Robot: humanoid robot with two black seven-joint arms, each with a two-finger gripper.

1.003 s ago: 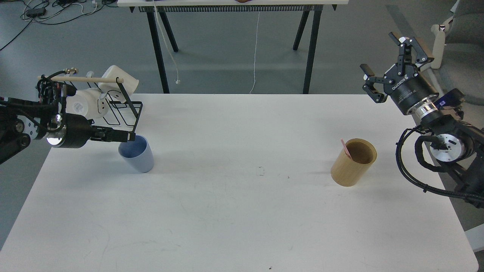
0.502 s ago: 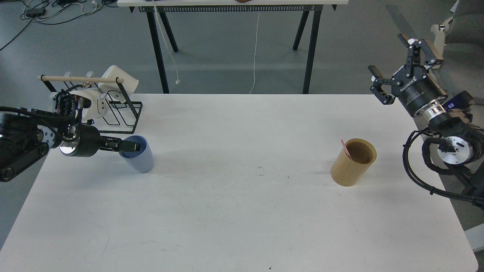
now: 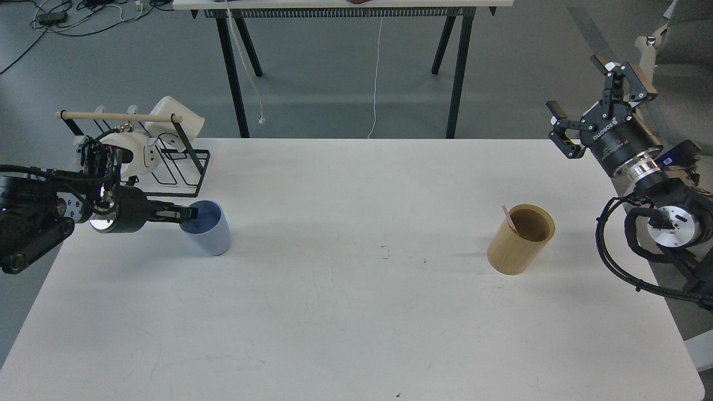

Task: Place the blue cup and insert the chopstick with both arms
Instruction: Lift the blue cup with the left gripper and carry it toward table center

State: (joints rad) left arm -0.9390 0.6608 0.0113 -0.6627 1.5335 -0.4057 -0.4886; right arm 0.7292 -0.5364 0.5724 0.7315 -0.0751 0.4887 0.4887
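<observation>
A grey floor fills the room behind, with dark cables lying in its far left corner. A second table with black trestle legs stands beyond, two thin white cords hanging from it.

The broad white matte surface takes up most of the view, lightly scuffed and with small dark specks near its middle and near edge.

At the far left corner stands a black wire rack with a pale wooden dowel across its top, holding white cups.

Toward the right edge stands a wide tan bamboo cylinder, upright. A thin pinkish-red chopstick leans inside it against its left rim, only the tip showing.

Near the left edge, just in front of the rack, the small pale blue plastic tumbler rests on the surface, tilted slightly. The left gripper reaches in from the left, its fingers closed on the tumbler's near-left rim, one finger inside the mouth.

The right gripper hangs above the far right corner, fingers spread wide and holding nothing, well apart from the bamboo cylinder.
</observation>
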